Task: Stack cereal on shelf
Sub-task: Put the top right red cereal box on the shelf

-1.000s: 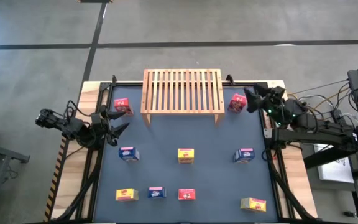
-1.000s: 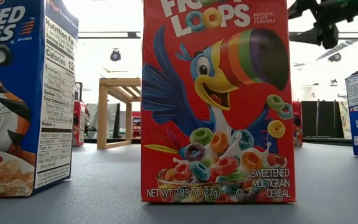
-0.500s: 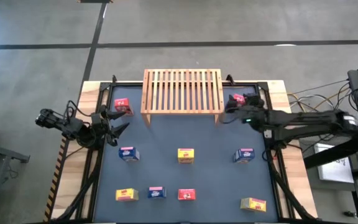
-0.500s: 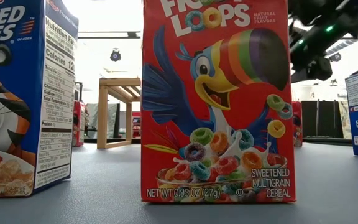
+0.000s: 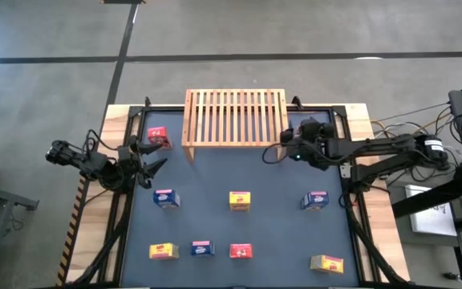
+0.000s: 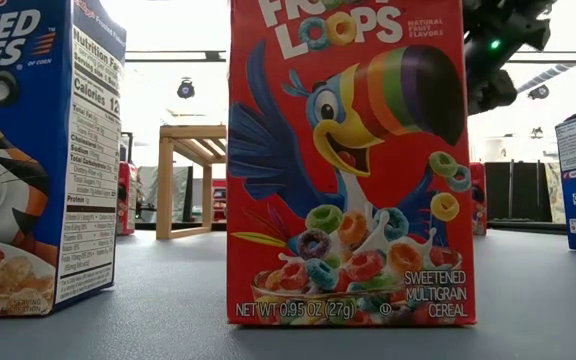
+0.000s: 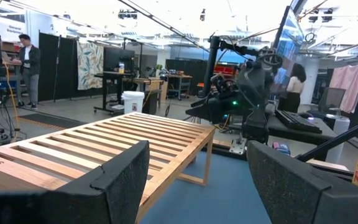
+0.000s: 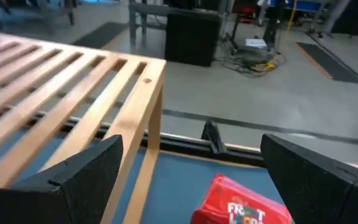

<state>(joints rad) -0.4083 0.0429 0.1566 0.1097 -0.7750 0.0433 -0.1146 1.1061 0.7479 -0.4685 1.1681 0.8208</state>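
Beside the shelf's [image 5: 235, 117] right leg, right hand [image 5: 301, 123] hovers open, above a red cereal box [image 8: 241, 204]; left hand [image 5: 152, 155] waits open at the table's [image 5: 279, 217] left edge.

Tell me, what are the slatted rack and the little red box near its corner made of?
The rack looks like light, unpainted wood: pale tan slats and legs, with a matt, faintly grained surface in the right wrist view. The red box looks like thin printed cardboard: flat sides, folded edges and bright lettering with a slight sheen. What is inside it cannot be seen.
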